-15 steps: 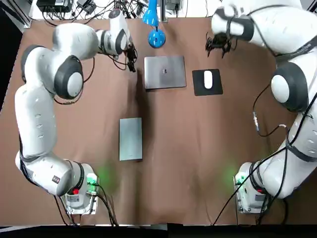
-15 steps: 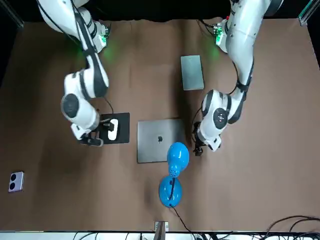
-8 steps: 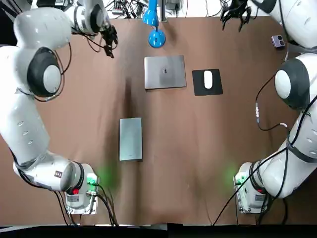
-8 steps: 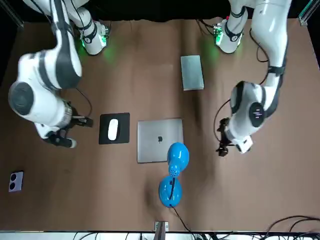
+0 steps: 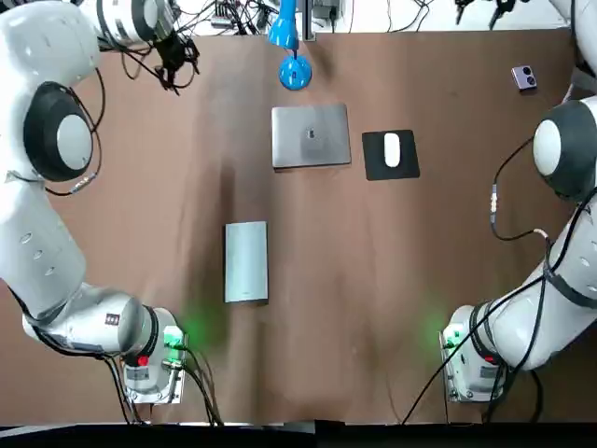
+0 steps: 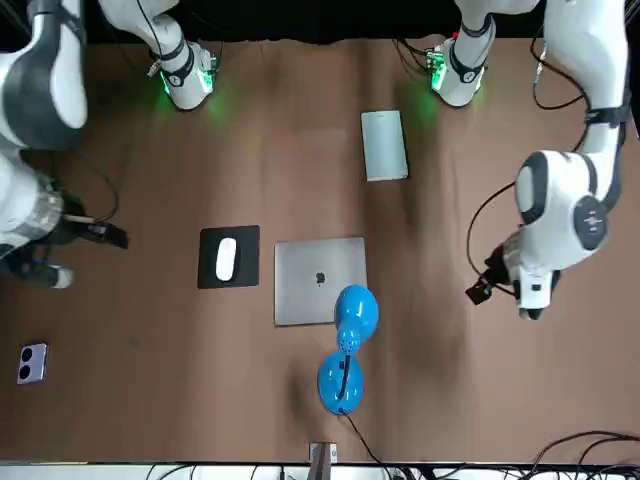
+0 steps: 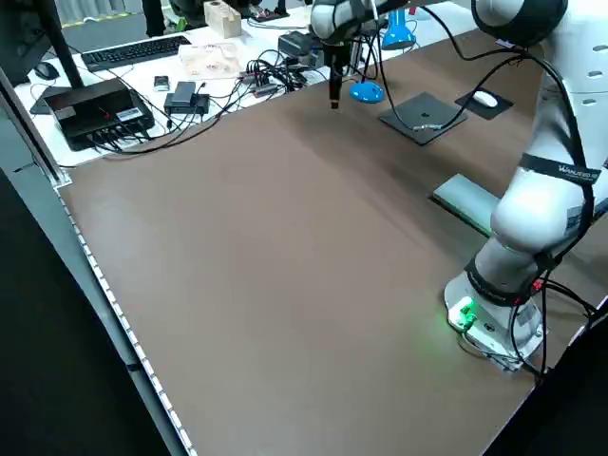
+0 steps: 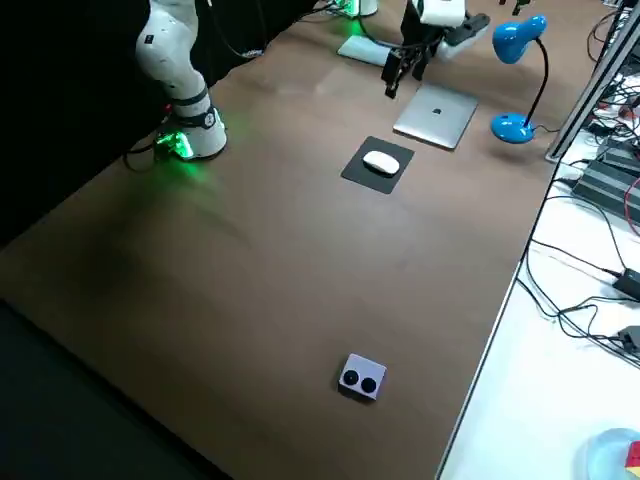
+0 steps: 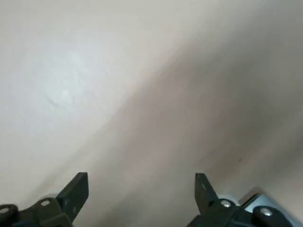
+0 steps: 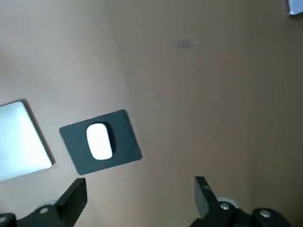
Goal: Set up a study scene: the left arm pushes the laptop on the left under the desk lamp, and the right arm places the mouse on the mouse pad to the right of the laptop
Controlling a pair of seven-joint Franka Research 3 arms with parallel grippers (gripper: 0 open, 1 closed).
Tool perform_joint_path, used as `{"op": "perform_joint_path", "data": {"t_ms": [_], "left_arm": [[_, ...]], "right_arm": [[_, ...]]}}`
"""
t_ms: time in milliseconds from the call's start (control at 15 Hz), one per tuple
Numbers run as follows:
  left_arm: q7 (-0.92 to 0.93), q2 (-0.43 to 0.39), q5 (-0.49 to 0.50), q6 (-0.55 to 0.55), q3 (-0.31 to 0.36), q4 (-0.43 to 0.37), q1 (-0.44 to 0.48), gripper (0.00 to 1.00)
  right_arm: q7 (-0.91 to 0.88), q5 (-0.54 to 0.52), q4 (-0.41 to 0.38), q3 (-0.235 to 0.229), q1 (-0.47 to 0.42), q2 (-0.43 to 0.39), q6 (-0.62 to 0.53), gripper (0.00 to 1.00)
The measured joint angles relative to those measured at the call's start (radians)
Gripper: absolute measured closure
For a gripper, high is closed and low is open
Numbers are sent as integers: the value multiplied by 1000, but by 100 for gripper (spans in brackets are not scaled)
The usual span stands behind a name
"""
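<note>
The closed silver laptop (image 5: 311,135) lies flat below the blue desk lamp (image 5: 294,73), whose head (image 6: 355,310) hangs over the laptop's far edge. A white mouse (image 5: 392,149) sits on the black mouse pad (image 5: 373,166) to the laptop's right, also seen in the right wrist view as mouse (image 10: 99,141) on pad (image 10: 124,147). My left gripper (image 5: 175,67) hovers open over bare table at the far left, holding nothing (image 9: 140,189). My right gripper (image 10: 139,196) is open and empty, raised high near the far right edge (image 5: 482,9).
A flat grey box (image 5: 246,261) lies mid-table, nearer the arm bases. A small device with two lenses (image 5: 523,77) rests near the far right corner. Cables, a keyboard (image 7: 133,52) and electronics lie beyond the far edge.
Both arms swung outward from the laptop and pad, the left gripper toward the far left corner, the right toward the far right. Laptop, mouse and pad stayed put.
</note>
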Motion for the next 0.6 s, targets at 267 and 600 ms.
{"op": "perform_joint_path", "data": {"t_ms": [267, 600], "left_arm": [[237, -41, 0, -94, -5, 65, 20, 0], [425, -113, 3, -119, -8, 77, 15, 0]], "right_arm": [[-62, 38, 0, -1, -80, -1, 0, 0], [-204, 50, 9, -1, -116, -5, 0, 0]]}}
